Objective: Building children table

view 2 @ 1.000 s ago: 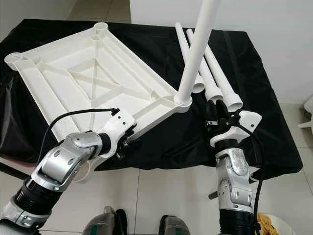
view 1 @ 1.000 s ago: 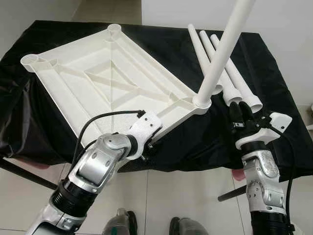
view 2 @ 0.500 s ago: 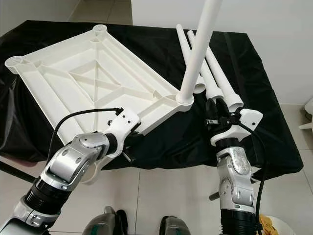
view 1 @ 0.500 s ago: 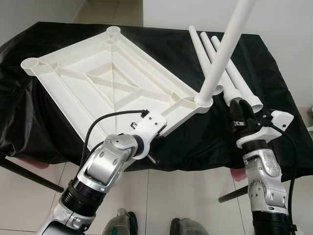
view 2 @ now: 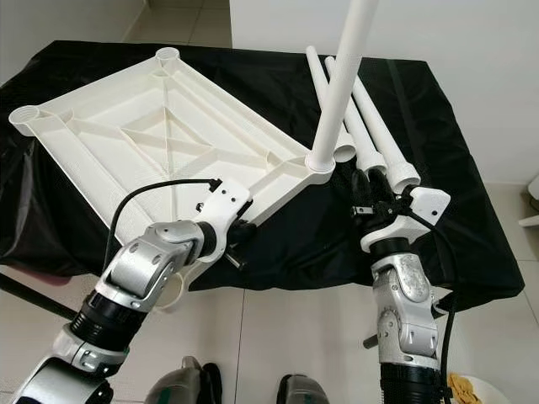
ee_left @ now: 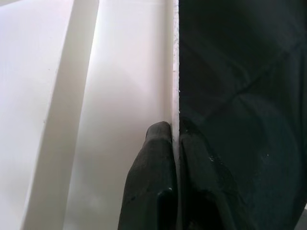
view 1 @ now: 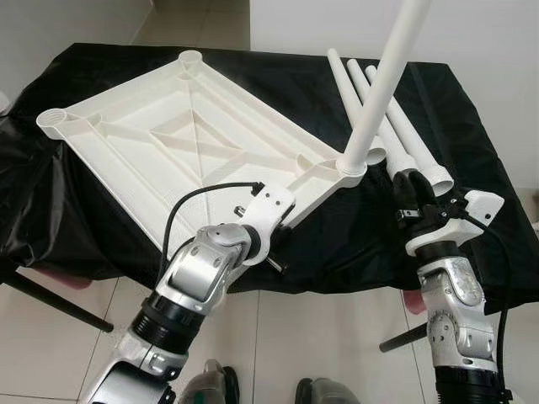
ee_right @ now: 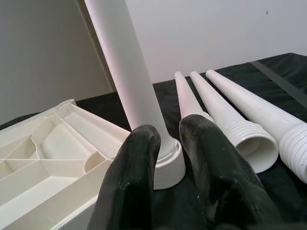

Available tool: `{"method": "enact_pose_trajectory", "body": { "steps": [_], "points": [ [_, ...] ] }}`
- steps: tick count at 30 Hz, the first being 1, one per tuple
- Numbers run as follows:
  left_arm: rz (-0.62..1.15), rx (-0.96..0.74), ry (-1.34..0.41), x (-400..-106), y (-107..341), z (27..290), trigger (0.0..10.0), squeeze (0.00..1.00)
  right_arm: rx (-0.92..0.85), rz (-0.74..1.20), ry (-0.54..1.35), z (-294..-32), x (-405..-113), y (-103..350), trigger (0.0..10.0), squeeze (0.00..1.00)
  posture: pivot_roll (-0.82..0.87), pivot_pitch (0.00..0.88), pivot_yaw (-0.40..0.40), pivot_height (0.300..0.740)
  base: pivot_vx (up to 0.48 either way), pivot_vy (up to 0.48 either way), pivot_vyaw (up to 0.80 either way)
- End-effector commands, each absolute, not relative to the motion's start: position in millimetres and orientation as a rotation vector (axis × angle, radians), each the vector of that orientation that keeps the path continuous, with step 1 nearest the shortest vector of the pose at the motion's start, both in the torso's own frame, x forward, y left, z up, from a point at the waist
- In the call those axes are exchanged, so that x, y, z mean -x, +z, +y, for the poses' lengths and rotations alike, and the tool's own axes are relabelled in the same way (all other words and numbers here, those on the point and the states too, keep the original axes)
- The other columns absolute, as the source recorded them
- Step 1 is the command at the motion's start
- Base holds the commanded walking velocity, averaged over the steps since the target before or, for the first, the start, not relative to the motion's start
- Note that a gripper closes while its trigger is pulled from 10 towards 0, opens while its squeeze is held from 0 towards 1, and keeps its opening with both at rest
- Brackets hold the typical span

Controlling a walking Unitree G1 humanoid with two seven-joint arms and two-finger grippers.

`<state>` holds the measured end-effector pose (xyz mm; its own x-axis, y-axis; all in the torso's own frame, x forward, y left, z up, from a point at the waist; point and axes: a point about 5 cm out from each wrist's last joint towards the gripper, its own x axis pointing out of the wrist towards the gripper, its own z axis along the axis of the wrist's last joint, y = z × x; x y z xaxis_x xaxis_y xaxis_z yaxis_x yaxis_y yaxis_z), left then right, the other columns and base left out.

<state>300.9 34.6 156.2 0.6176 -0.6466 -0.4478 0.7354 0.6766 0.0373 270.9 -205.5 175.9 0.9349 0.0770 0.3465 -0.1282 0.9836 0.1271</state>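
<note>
A white plastic tabletop (view 1: pixel 194 143) lies upside down on a table covered in black cloth (view 1: pixel 472 109). One white leg (view 1: pixel 379 84) stands upright in its near right corner socket (view 1: pixel 351 166). Three loose white legs (view 1: pixel 402 139) lie side by side to the right of it. My left gripper (ee_left: pixel 175 129) is shut on the thin near rim of the tabletop, at the table's front edge; its wrist (view 1: pixel 268 210) covers the fingers in the eye views. My right gripper (view 1: pixel 414 187) is open just short of the loose legs' wide ends, with nothing between its fingers (ee_right: pixel 139 143).
Two bare corner sockets (view 1: pixel 52 120) (view 1: pixel 189 59) show at the left and far ends of the tabletop. The black cloth hangs over the table's front edge (view 1: pixel 337 269). Tiled floor (view 1: pixel 337 337) lies below, with my feet at the bottom.
My left arm has moved right a little, with its gripper still shut on the tabletop's near rim. The tabletop has turned slightly. The right arm has hardly moved.
</note>
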Motion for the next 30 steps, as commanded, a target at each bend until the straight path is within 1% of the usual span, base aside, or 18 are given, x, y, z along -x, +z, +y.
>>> {"method": "enact_pose_trajectory", "body": {
  "steps": [1,8,14,18,19,28,29,30],
  "points": [
    [0.366,-0.215,-0.690,-310,162,36,10.0,0.00,-0.153,-0.330,0.105,-205,-270,174,10.0,0.00,-0.07,0.066,0.012,0.740,0.000,0.000,0.00],
    [0.337,-0.195,-0.677,-319,170,25,10.0,0.00,-0.159,-0.331,0.100,-204,-270,175,10.0,0.00,-0.06,0.070,0.012,0.740,0.000,0.000,0.00],
    [0.298,-0.161,-0.625,-334,182,16,10.0,0.00,-0.167,-0.334,0.098,-202,-271,176,10.0,0.00,-0.07,0.077,0.017,0.740,0.000,0.000,0.00],
    [0.279,-0.159,-0.605,-339,187,13,10.0,0.00,-0.171,-0.334,0.096,-201,-271,177,10.0,0.00,-0.07,0.080,0.019,0.740,0.000,0.000,0.00],
    [0.259,-0.148,-0.587,-346,194,9,10.0,0.00,-0.177,-0.335,0.095,-199,-271,177,10.0,0.00,-0.06,0.085,0.019,0.740,0.000,0.000,0.00],
    [0.220,-0.156,-0.562,-356,205,1,10.0,0.00,-0.186,-0.335,0.102,-193,-271,178,10.0,0.00,-0.06,0.099,0.023,0.740,0.000,0.000,0.00],
    [0.208,-0.130,-0.572,-358,210,-1,10.0,0.55,-0.188,-0.333,0.103,-192,-271,178,10.0,0.00,-0.06,0.104,0.024,0.740,0.000,0.000,0.00],
    [0.208,-0.130,-0.572,-358,210,-1,10.0,0.55,-0.188,-0.333,0.103,-192,-271,178,10.0,0.00,-0.06,0.104,0.024,0.740,0.000,0.000,0.00]
  ]
}}
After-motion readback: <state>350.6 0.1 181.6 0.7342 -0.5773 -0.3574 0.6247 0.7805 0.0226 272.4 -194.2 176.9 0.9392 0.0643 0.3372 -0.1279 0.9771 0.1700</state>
